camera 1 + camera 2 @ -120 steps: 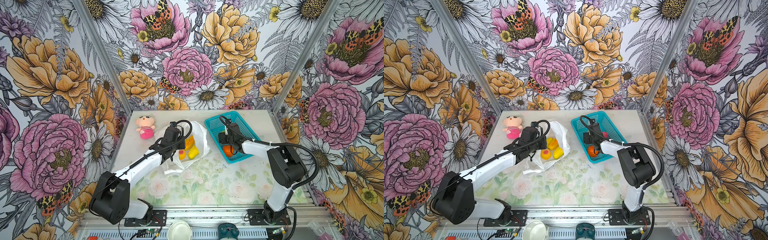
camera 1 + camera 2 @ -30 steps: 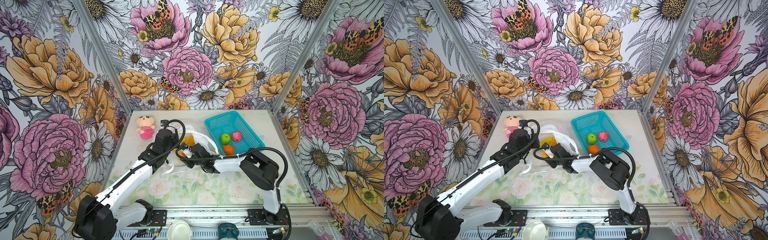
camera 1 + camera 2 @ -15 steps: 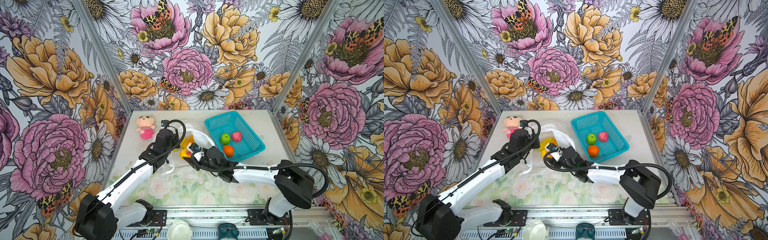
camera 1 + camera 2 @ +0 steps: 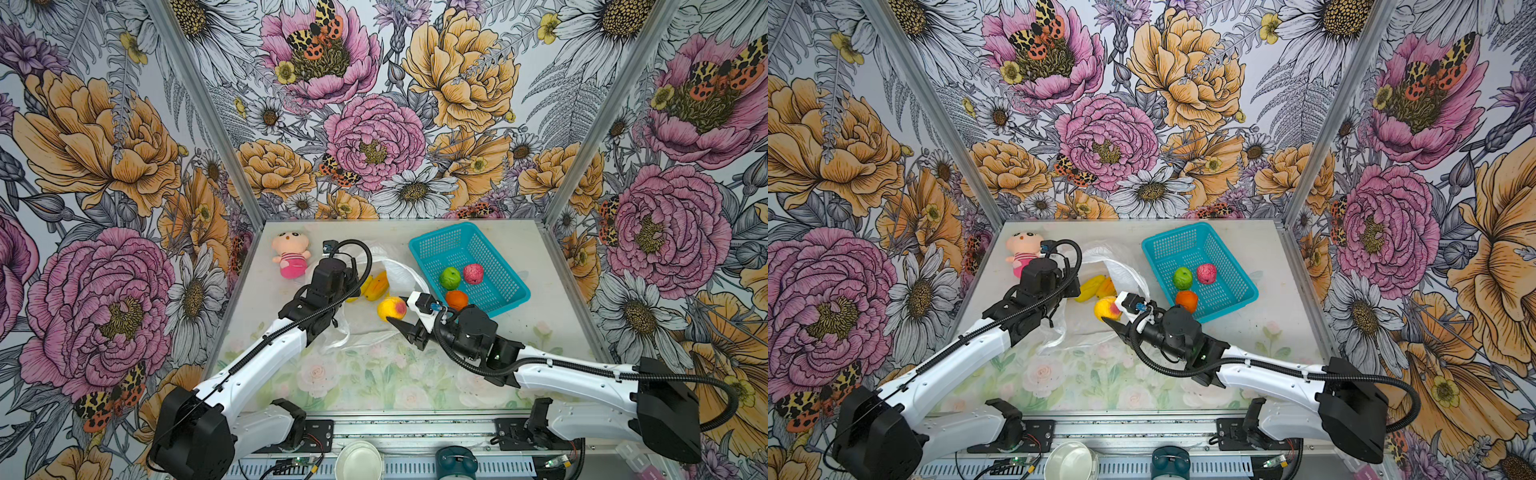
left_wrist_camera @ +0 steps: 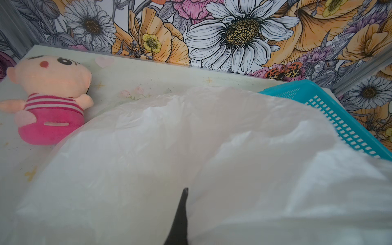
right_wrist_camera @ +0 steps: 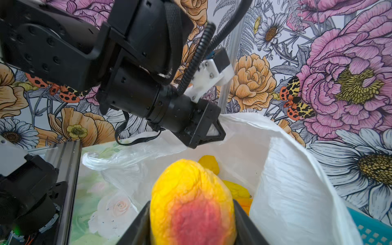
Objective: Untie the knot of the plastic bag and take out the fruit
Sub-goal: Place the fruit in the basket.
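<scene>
Yellow fruit (image 6: 191, 191) sits gripped in right claw (image 6: 191, 212); left claw (image 5: 185, 190) pinches plastic bag (image 6: 286, 180) rim.

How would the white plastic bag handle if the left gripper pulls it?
Probably floppy: the plastic bag hangs in limp folds from the shut left gripper. Likely light: thin, translucent film. Pulled, it might drag the yellow fruits inside.

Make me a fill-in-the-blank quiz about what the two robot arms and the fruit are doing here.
The teal basket holds ___ fruits.
The right gripper grips a yellow-and-___ fruit.
The left gripper pinches the ___ plastic bag.
Missing words: three, red, white.
</scene>
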Available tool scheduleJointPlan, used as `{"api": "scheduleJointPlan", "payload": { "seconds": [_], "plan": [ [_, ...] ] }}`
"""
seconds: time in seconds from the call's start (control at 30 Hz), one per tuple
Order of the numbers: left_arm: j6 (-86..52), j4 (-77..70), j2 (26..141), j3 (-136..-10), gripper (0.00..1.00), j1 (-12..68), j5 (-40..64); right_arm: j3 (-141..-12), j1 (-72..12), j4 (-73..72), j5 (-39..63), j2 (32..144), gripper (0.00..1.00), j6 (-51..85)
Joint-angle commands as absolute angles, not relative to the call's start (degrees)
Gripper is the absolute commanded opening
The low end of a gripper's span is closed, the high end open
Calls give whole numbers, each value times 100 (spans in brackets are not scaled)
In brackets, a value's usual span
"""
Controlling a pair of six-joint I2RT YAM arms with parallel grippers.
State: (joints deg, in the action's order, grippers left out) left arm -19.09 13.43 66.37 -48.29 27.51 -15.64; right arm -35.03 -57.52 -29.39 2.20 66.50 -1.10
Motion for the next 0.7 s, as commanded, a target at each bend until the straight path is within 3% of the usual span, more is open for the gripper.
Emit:
{"api": "scheduleJointPlan", "payload": {
  "seconds": [0.0,0.3,0.67],
  "plan": [
    [-1895,1179,6620,-4742,0,2698,-1534,-3304,-5716,-2921,82,6140,23,-80],
    [-1890,1204,6584,-4741,0,2699,-1555,-2775,-5254,-2583,-477,4871,20,60],
    [-1899,1188,6613,-4740,0,2704,-1529,-2575,-3917,-2374,-696,4717,16,754]
  ]
}}
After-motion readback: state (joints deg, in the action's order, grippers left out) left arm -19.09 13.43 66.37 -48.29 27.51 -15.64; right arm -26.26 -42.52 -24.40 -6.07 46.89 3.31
